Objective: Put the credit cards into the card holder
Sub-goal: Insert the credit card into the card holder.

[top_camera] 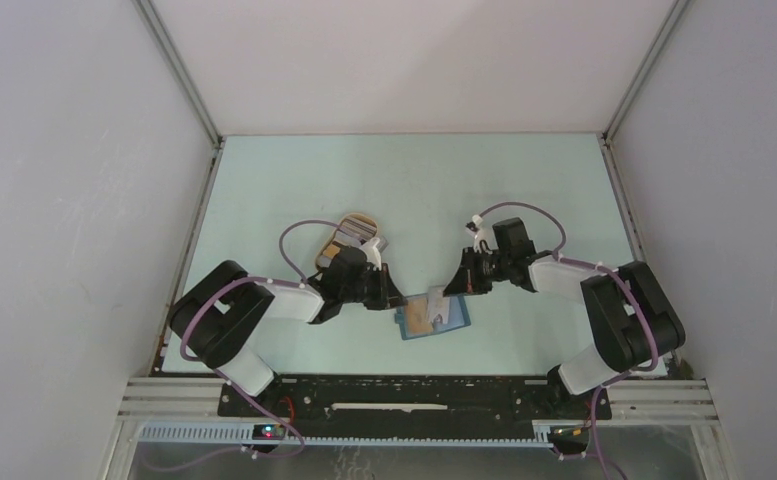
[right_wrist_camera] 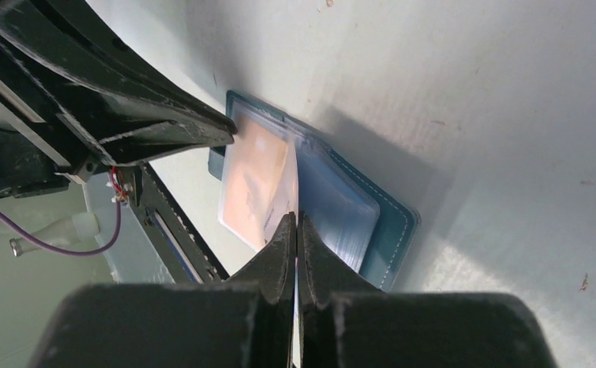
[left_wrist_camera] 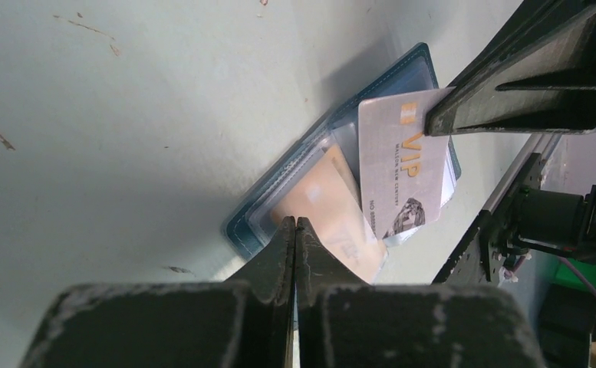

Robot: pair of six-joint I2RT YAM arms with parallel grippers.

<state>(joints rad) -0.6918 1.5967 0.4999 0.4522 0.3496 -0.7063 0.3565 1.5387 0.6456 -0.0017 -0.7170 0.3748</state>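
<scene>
Card holder (right_wrist_camera: 356, 222) lies open on desk (top_camera: 364, 170) between the arms. Orange card (left_wrist_camera: 321, 192) is already sleeved. Right tool (right_wrist_camera: 296, 230) pinches pale VIP card (left_wrist_camera: 402, 176) over the holder, unslotted. Left tool (left_wrist_camera: 296, 230) is clenched, empty, at the holder's edge. Spare cards (top_camera: 364, 238) apparently wait on tray (top_camera: 347, 222).

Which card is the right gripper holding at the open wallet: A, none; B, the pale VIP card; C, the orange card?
B: the left wrist view shows the right gripper pinching the pale VIP card by its corner, while the orange card lies in the card holder.
</scene>
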